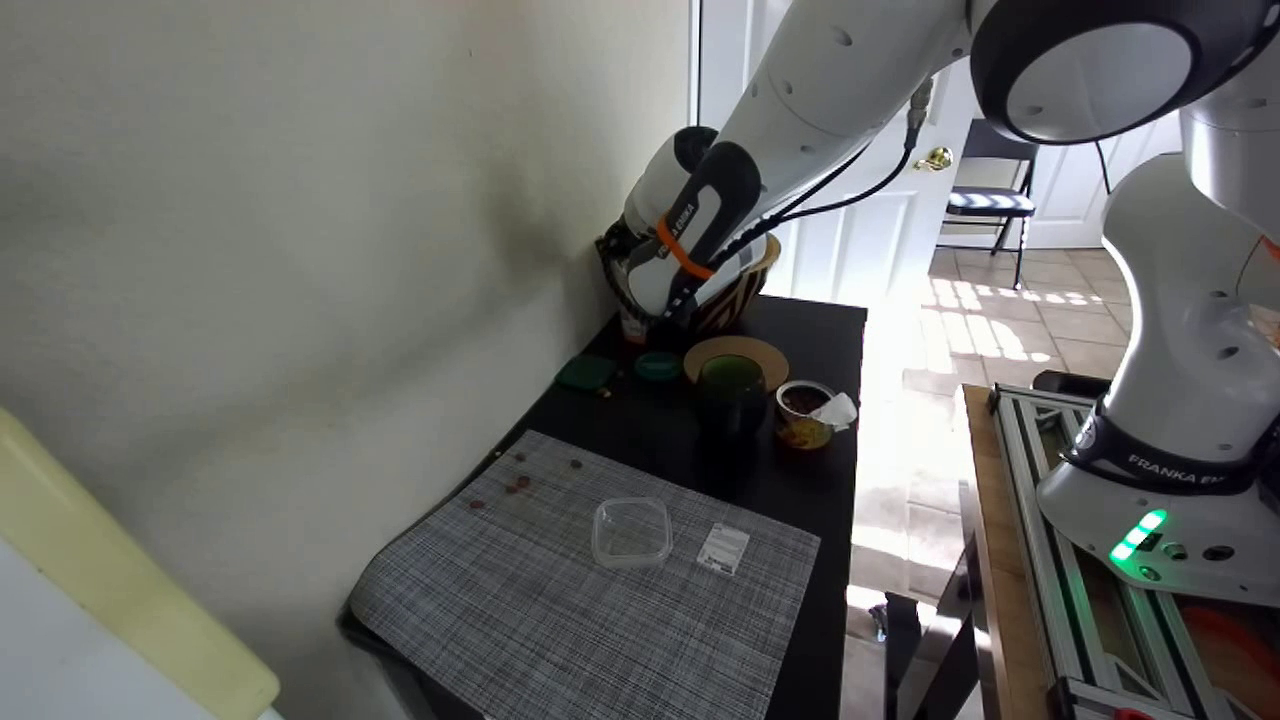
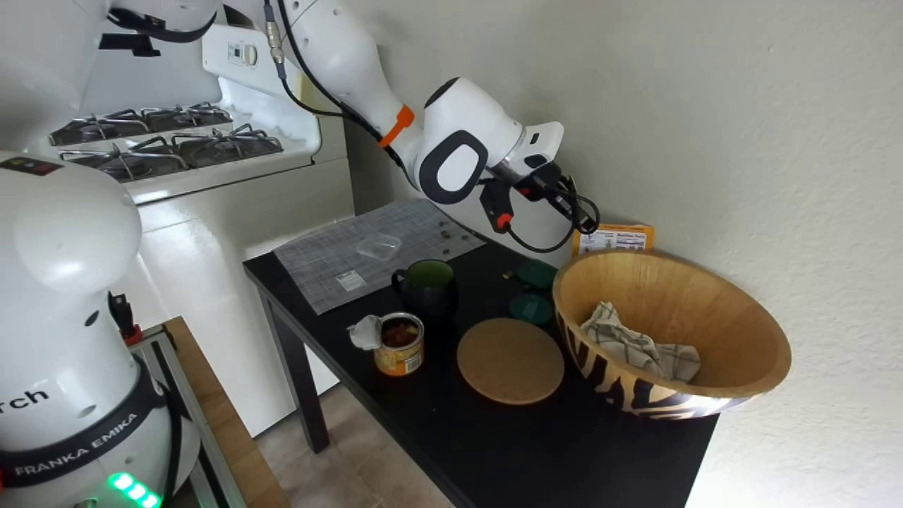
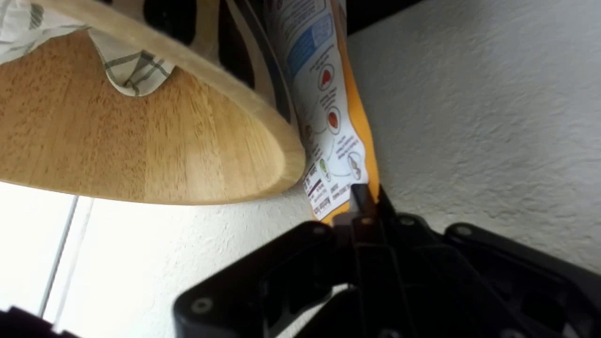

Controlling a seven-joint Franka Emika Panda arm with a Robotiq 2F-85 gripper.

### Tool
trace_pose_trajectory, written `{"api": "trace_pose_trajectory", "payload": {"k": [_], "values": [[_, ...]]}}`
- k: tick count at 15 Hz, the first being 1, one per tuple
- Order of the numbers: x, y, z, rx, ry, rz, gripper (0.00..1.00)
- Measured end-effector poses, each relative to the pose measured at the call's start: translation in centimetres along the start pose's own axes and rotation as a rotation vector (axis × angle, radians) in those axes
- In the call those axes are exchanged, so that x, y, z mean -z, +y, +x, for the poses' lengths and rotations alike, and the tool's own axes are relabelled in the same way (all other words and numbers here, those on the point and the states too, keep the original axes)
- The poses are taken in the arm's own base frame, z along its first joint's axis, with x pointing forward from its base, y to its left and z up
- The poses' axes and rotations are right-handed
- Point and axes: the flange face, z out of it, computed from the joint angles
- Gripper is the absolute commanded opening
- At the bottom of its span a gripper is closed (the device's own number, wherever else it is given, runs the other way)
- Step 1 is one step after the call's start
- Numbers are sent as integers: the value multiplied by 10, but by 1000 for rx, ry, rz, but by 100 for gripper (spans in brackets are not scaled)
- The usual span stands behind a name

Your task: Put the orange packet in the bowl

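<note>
Packet (image 3: 328,108), flat, orange w/ a white printed panel, has its edge near one corner pinched btwn the jaws of our black gripper (image 3: 374,195); the rest extends past the tips toward the black desk (image 2: 600,458). We see it o/s the big round dark-striped wooden bowl (image 2: 705,317), btwn bowl & pale textured wall (image 3: 493,117). White checked cloth (image 2: 635,346) lies in the bowl.

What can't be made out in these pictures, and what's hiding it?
Orange packet: far end cut off by the wrist view's top edge; lower part hidden by the bowl in an exterior view.
Hand: grip hidden behind the arm in an exterior view.
Checked cloth: cut off by the wrist view's left edge; in an exterior view its folds hide anything beneath.
Flat white piece: print too small to read in both exterior views.
</note>
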Motion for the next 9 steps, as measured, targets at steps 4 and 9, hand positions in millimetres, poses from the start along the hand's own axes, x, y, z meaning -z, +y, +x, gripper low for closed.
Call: {"api": "trace_pose_trajectory", "payload": {"k": [4, 9], "values": [[2, 1, 4, -5, 2, -16, 0], [23, 17, 40, -50, 51, -42, 0]]}}
